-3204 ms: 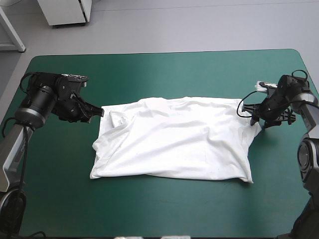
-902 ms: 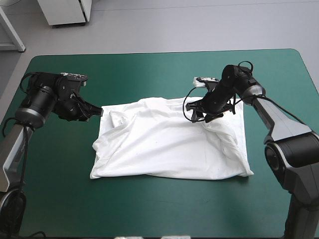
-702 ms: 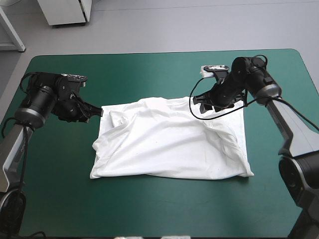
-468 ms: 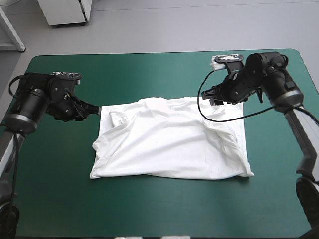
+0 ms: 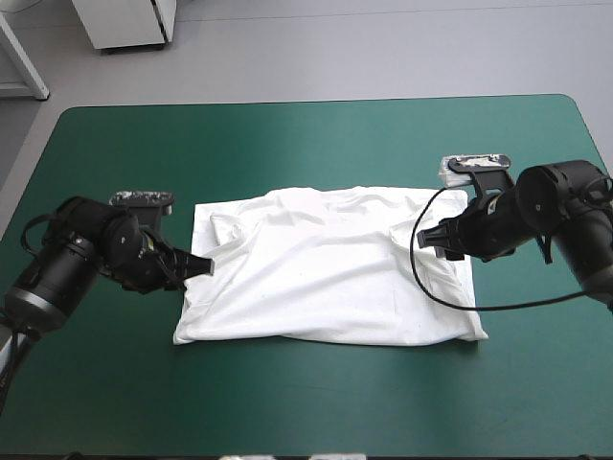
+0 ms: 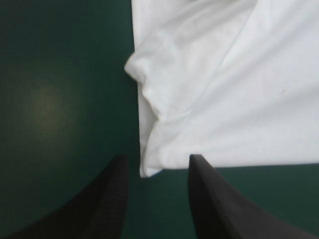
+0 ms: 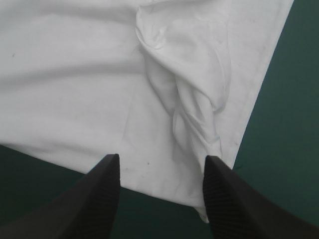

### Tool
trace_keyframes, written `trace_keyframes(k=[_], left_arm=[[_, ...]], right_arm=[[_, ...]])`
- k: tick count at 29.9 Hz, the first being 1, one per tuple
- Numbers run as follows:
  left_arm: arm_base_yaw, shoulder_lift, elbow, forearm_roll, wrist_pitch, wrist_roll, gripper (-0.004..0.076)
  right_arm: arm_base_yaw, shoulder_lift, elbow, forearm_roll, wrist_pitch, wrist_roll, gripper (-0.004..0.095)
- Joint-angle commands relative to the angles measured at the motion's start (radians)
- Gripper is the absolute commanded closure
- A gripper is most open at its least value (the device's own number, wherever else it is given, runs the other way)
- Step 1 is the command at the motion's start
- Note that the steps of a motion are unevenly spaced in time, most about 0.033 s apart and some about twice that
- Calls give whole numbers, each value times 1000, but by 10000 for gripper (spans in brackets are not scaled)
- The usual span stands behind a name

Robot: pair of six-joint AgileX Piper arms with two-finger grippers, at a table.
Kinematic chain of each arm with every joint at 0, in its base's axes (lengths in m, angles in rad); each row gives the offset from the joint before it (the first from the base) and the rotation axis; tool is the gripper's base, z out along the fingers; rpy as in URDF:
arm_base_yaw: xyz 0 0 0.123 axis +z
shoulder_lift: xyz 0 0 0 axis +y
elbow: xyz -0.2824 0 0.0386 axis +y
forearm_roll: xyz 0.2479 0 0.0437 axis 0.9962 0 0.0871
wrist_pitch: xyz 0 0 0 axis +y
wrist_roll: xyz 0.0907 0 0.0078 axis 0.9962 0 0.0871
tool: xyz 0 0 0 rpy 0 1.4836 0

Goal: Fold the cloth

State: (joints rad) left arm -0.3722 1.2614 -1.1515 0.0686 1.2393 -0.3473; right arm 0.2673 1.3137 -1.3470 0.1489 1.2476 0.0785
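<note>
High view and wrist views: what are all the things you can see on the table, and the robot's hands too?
T-shirt: one, white, spread flat in the middle of the table, with some wrinkles on its right side.
table cover: one, teal-green, under the T-shirt and all around it.
left gripper: one, black, fingers open, at the T-shirt's left edge with a corner of it just ahead.
right gripper: one, black, fingers open, over the T-shirt's wrinkled right side.
</note>
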Motion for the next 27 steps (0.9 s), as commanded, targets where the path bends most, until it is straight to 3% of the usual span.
trace_keyframes(k=[1,10,27], left_arm=[[-28,-42,70,13,-29,-90,435],[-28,-32,204,-20,-131,-90,433],[-28,180,329,-58,-245,-90,432]], right_arm=[[-1,-76,6,2,2,4,432],[-1,-94,15,-7,2,2,432],[-1,-94,15,-43,2,2,467]])
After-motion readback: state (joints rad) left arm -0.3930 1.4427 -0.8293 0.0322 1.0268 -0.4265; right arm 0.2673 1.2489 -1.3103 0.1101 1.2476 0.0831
